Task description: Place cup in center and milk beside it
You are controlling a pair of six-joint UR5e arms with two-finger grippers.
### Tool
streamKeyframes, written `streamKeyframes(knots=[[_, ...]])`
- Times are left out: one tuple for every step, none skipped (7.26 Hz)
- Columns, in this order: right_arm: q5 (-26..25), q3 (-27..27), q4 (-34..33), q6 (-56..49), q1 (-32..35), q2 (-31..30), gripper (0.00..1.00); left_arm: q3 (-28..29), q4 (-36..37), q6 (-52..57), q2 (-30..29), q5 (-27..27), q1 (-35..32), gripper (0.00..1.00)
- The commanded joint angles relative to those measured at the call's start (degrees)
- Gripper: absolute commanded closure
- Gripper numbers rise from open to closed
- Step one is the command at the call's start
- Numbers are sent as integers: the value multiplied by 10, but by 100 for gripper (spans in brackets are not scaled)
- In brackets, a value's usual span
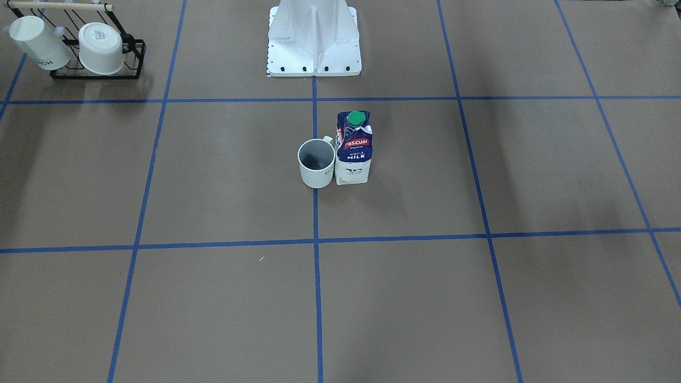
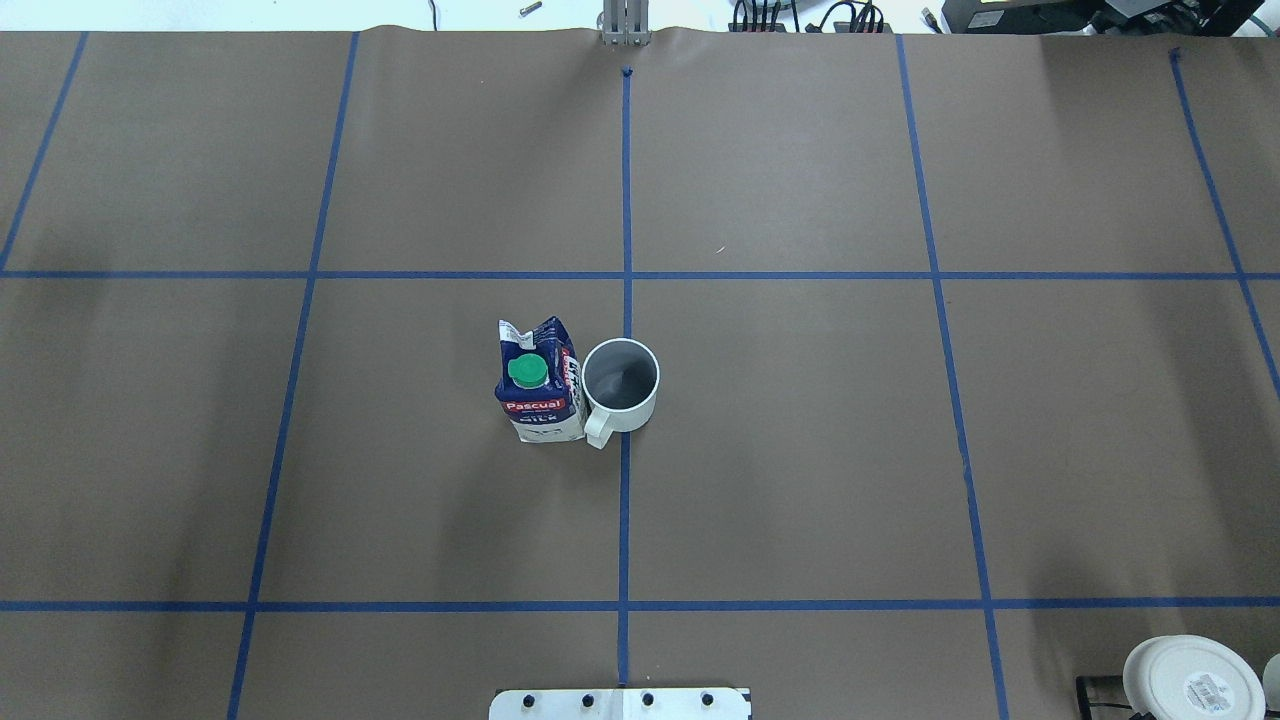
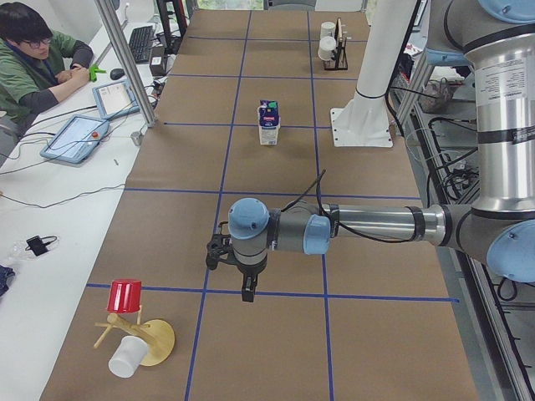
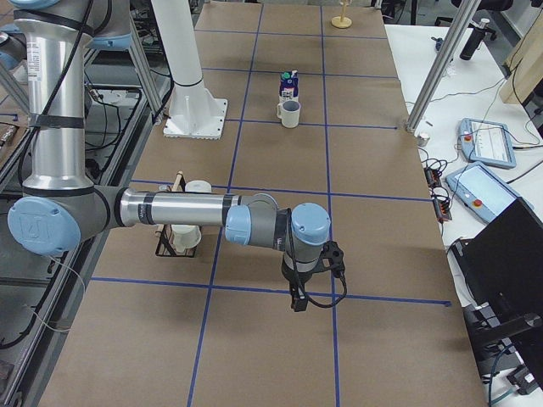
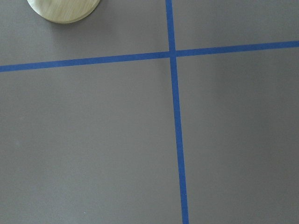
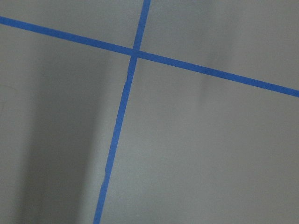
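The cup, a small white mug with a dark grey inside, stands upright on the blue tape line in the center of the brown tabletop. It also shows in the overhead view. The milk, a blue and white carton with a green cap, stands upright right against it. My left gripper hangs over the table's left end, far from both. My right gripper hangs over the right end. Only the side views show them, so I cannot tell whether they are open or shut.
A black wire rack holds two other white mugs at the table's right end, beside the right arm. A wooden stand with a red cup and a white cup sits near the left gripper. A white post stands behind the cup. An operator sits at the side desk.
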Motion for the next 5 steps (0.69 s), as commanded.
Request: streamKeyframes(knots=[[3,1,0,0,0,0,0,0,-1,0,0,0,0,1],[13,0,0,-1,0,0,0,-1,0,0,1,0,0,0],[19,0,0,-1,0,0,0,-1,0,0,1,-1,0,1],[20,0,0,-1,0,-1,0,-2,0,0,1,-1,0,1],[19,0,0,0,0,1,0,-2,0,0,0,-1,1,1]])
